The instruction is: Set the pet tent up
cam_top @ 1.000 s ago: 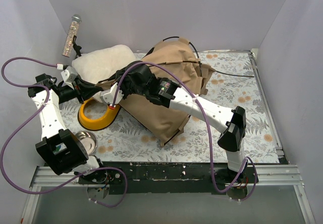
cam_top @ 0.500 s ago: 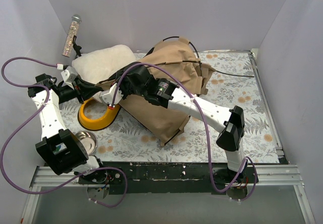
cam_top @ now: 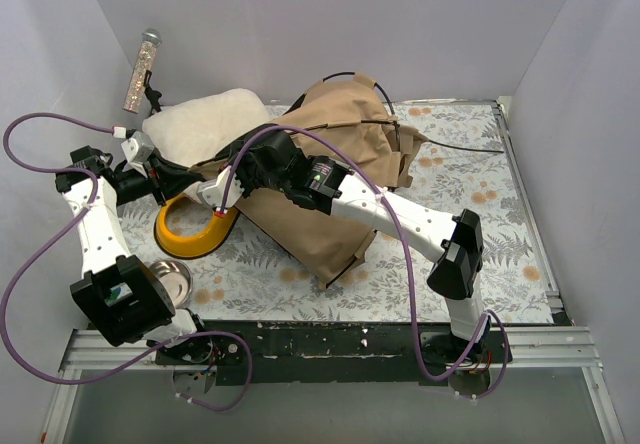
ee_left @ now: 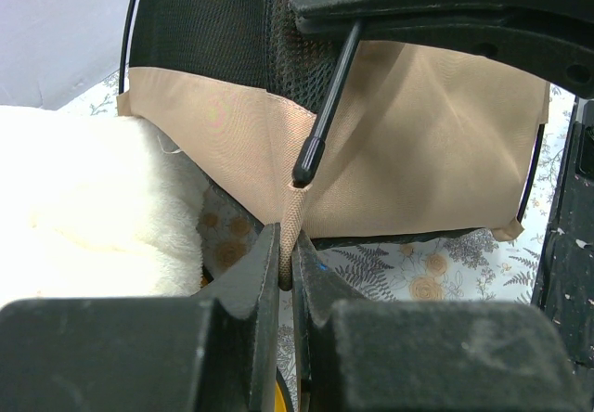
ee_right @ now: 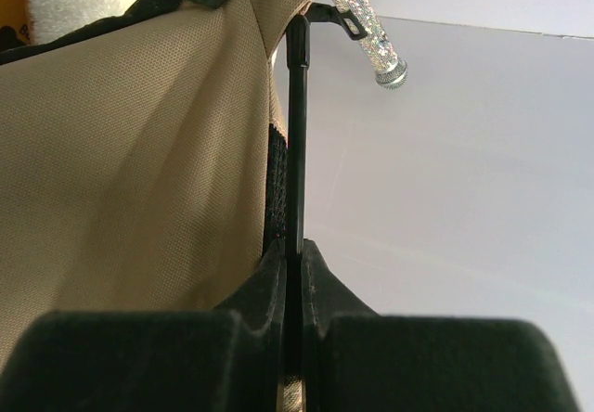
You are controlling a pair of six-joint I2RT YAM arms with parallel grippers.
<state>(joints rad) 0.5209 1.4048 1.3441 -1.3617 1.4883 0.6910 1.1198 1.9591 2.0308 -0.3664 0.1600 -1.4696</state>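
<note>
The tan pet tent lies collapsed at the middle of the table, with a black mesh panel showing in the left wrist view. My left gripper is shut on a tan webbing loop at the tent's lower corner. My right gripper is shut on a thin black pole that runs along the tent's edge. The pole's rounded tip hangs just above the webbing loop. From overhead, both grippers meet at the tent's left side, the left gripper and the right gripper.
A fluffy cream cushion lies behind the left gripper, touching the tent. A yellow bowl stand and a metal bowl sit at the front left. A glittery stick leans in the back left corner. Another pole end sticks out to the right.
The right arm's elbow and forearm have edged slightly left with the pole in its grip. The left arm and the tent have not visibly moved.
</note>
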